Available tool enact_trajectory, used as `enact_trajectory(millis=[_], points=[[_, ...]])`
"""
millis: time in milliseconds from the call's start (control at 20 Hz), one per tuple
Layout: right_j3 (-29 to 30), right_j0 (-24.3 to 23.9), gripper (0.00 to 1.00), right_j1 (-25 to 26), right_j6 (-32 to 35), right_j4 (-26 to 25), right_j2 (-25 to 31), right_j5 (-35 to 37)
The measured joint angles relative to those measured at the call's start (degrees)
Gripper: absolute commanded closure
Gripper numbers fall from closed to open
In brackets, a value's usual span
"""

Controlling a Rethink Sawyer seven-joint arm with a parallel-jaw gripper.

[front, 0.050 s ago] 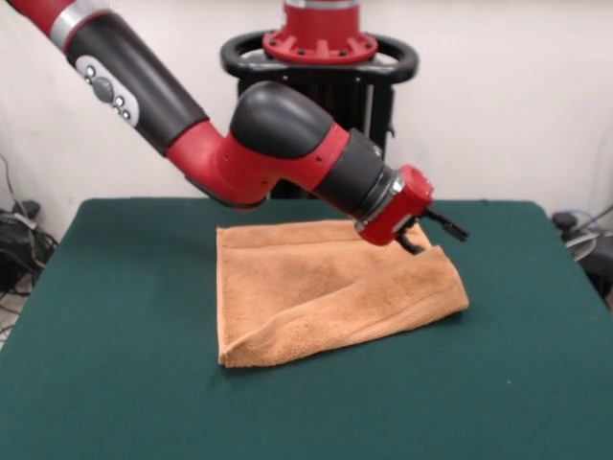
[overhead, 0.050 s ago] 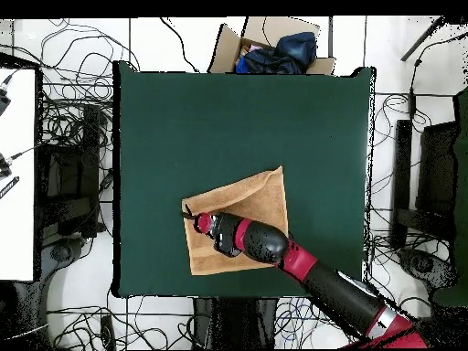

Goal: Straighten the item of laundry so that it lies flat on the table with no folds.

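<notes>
The orange-tan item of laundry (front, 0.050 s ago: 316, 287) lies in the middle of the green table (front, 0.050 s ago: 115, 383), doubled over, with a thick rolled fold along its front edge and a ridge across its middle. My gripper (front, 0.050 s ago: 433, 236) hangs at its far right corner, open, the lower finger (front, 0.050 s ago: 413, 245) just above the cloth and the upper one clear of it. From overhead the item of laundry (overhead, 0.050 s ago: 256, 196) lies skewed on the table (overhead, 0.050 s ago: 183, 119), and the gripper (overhead, 0.050 s ago: 192, 217) sits at its left corner, with the arm covering the lower part.
An open cardboard box (overhead, 0.050 s ago: 228, 46) with dark blue cloth stands beyond the table's far edge in the overhead view. Cables and equipment lie on the floor on both sides. Wide green surface surrounds the towel on all sides.
</notes>
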Motion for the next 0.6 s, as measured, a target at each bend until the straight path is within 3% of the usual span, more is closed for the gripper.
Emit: enact_trajectory(millis=[600], points=[[-2.06,3.82,0.0,-5.19,0.0,-2.71,1.03,0.01]])
